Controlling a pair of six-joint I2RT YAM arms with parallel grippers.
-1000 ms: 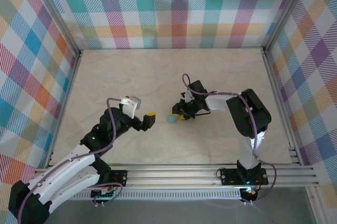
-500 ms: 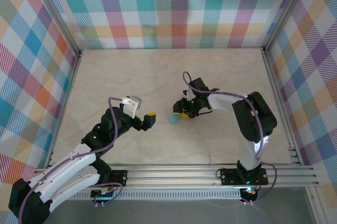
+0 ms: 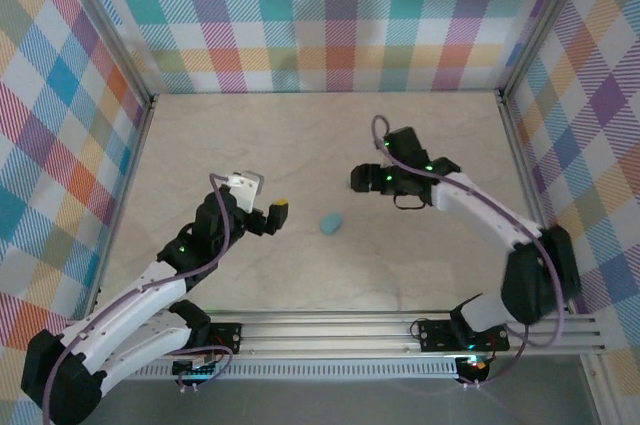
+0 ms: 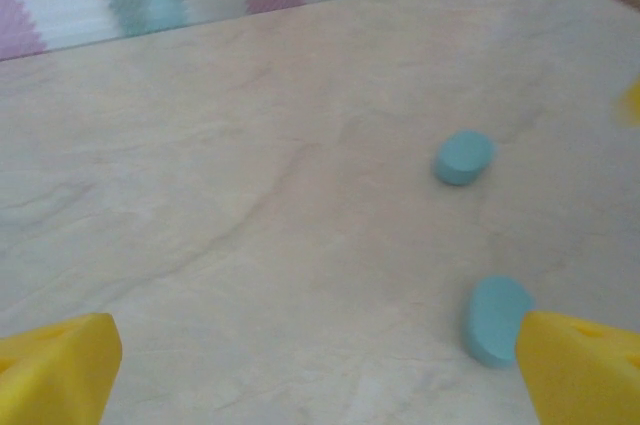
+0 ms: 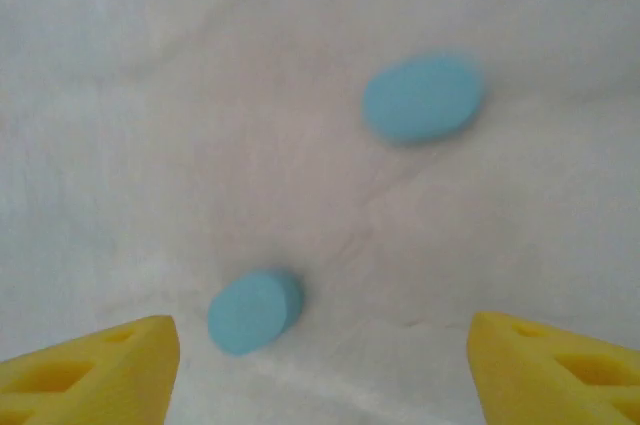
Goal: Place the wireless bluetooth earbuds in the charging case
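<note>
Two light-blue oval cases lie shut on the pale table. One charging case (image 3: 331, 223) rests mid-table; in the left wrist view it (image 4: 497, 319) sits just beside my right yellow fingertip (image 4: 580, 370). The other case (image 5: 253, 311) lies a little ahead of my right gripper (image 5: 325, 365), with the first case (image 5: 424, 97) nearer its left fingertip. My right gripper (image 3: 362, 180) is open and holds nothing. My left gripper (image 3: 268, 200) hovers left of the mid-table case, open and empty (image 4: 320, 375). The earbuds are out of view.
Plaid walls (image 3: 330, 35) close in the table on three sides, with aluminium posts at the corners. A metal rail (image 3: 400, 330) carrying both arm bases runs along the near edge. Bare marbled tabletop (image 3: 250, 135) surrounds the cases.
My right gripper opened and drew back up and to the right, away from the mid-table case. My left gripper edged slightly toward the back.
</note>
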